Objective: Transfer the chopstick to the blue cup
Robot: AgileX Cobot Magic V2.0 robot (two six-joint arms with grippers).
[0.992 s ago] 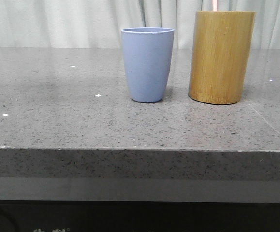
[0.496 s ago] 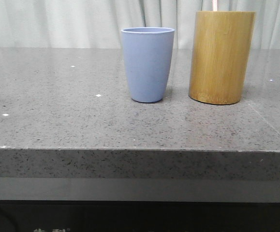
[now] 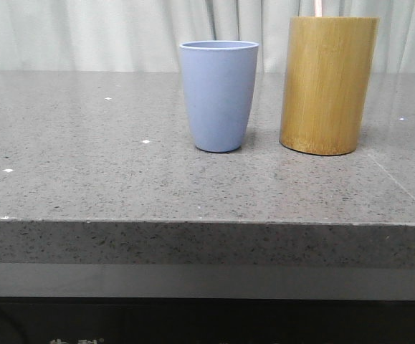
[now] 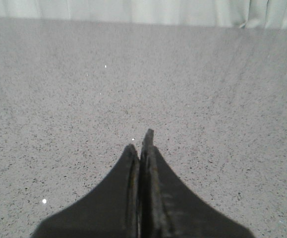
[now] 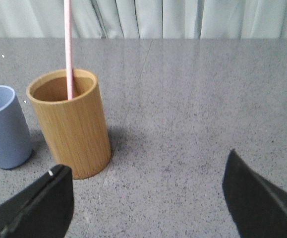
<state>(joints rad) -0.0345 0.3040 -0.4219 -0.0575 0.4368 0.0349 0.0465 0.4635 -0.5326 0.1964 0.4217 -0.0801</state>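
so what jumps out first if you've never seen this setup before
Two containers stand side by side on the grey stone table: the blue cup and, to its right, a taller bamboo cylinder. The thin pink chopstick rises out of the cylinder. In the wrist views the right claw is spread wide open, while the left claw is pressed shut over bare table.

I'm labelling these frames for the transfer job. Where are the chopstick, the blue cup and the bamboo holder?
chopstick (image 5: pixel 67 49), right wrist view, on its shaft above the holder's rim.
blue cup (image 3: pixel 218 97), front view, middle of its outer wall.
bamboo holder (image 3: pixel 327 86), front view, middle of its outer wall.
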